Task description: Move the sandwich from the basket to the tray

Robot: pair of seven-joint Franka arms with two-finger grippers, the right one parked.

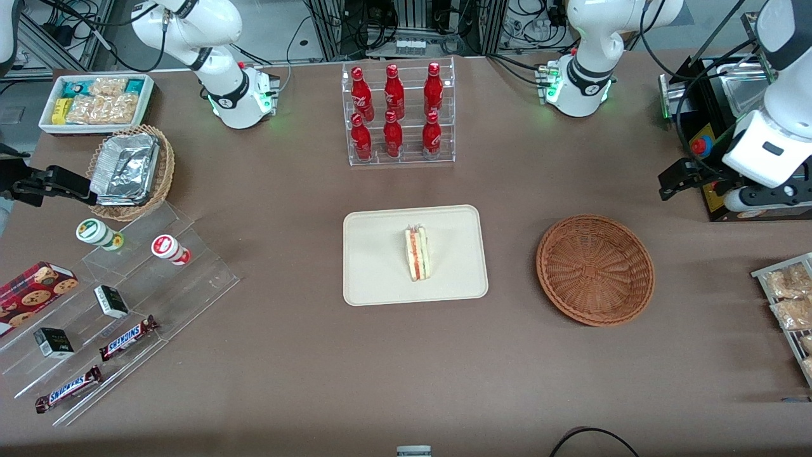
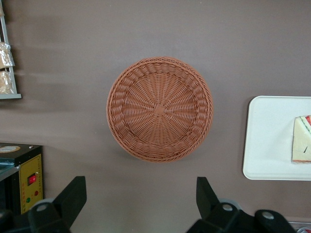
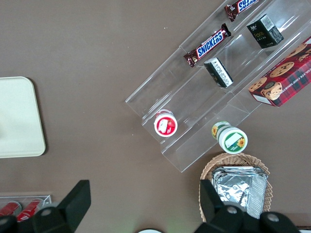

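The sandwich (image 1: 417,254) stands on its edge near the middle of the cream tray (image 1: 374,279), its red and green filling facing up. In the left wrist view only part of the sandwich (image 2: 302,145) and one end of the tray (image 2: 267,136) show. The reddish-brown wicker basket (image 1: 595,269) lies empty beside the tray, toward the working arm's end of the table; the left wrist view looks straight down on the basket (image 2: 160,108). My left gripper (image 1: 674,179) hangs open above the table, farther from the front camera than the basket. Nothing is between the fingers of the gripper (image 2: 141,199).
A clear rack of red bottles (image 1: 398,114) stands farther from the front camera than the tray. A black box with a red button (image 1: 704,146) and a rack of snack bags (image 1: 790,304) sit at the working arm's end. Stepped acrylic shelves (image 1: 114,304) and a foil-filled basket (image 1: 130,171) are at the parked arm's end.
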